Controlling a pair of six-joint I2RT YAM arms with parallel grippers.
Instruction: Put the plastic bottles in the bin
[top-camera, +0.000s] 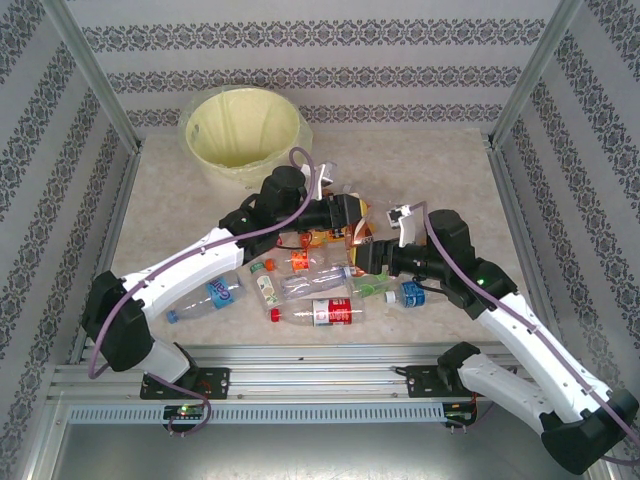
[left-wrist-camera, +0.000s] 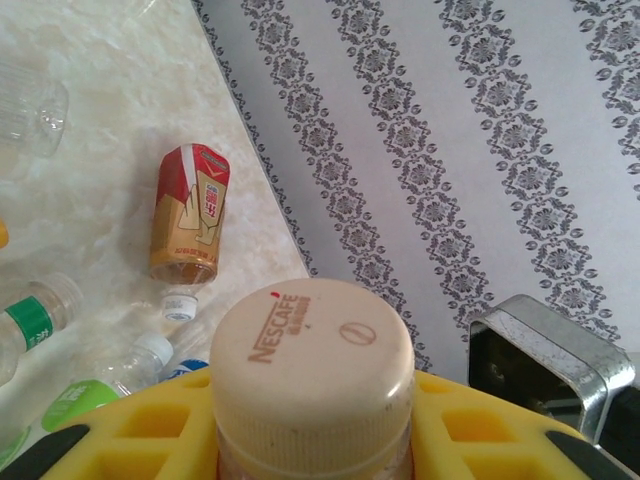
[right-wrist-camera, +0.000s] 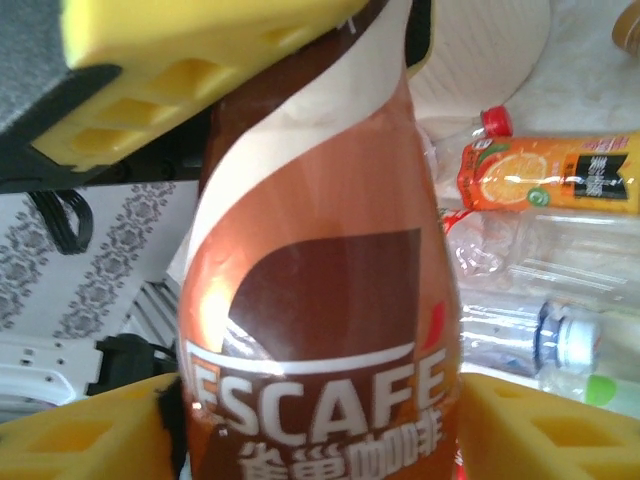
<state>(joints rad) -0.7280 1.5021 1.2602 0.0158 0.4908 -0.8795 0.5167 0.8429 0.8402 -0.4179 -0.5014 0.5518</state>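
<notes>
A brown Nescafe plastic bottle hangs above the pile between both arms. My left gripper is shut on its neck, and the cream cap pokes up between the yellow fingers. My right gripper is open round the lower body, a thin gap at each finger. Several more plastic bottles lie on the table: red label, blue label, orange label. The bin stands at the back left.
A red and gold bottle lies by the right wall with its white cap on. Green-labelled bottles lie near the pile. Patterned walls and metal posts enclose the table.
</notes>
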